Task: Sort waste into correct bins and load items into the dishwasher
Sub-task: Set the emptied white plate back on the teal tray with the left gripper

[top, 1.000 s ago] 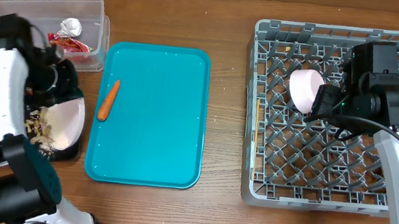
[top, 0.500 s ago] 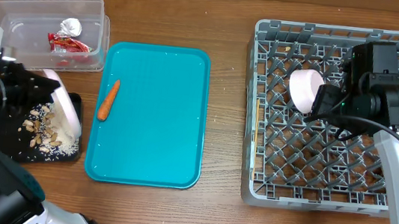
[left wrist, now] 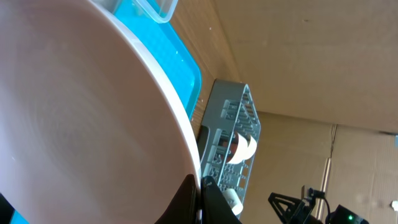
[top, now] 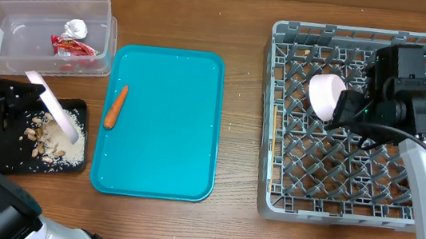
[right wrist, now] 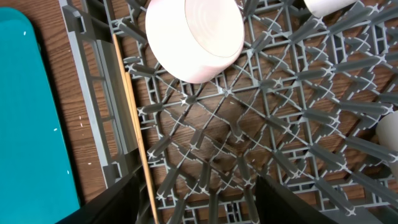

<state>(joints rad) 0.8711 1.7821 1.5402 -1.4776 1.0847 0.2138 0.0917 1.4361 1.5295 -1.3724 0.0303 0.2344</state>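
My left gripper (top: 14,98) is shut on the rim of a white plate (top: 52,106), holding it tipped on edge over the black tray (top: 0,152). Peanut shells and white crumbs (top: 54,140) lie on that tray. In the left wrist view the plate (left wrist: 81,112) fills the left half of the frame, with the fingertips (left wrist: 200,193) pinching its rim. The clear tub (top: 16,13) holds the red wrapper (top: 72,46) and the paper ball (top: 76,28). The carrot (top: 115,106) lies on the teal tray (top: 161,154). My right gripper (right wrist: 199,205) is open and empty above the grey dish rack (top: 351,175).
A white bowl (top: 324,96) stands on edge in the rack and also shows in the right wrist view (right wrist: 194,37). The chopsticks (right wrist: 134,124) lie along the rack's left side. A white cup (right wrist: 329,6) sits further into the rack.
My left gripper has swung left and tipped the plate from nearly flat to on edge. The shells and crumbs slid off it onto the black tray. The right arm has not moved.
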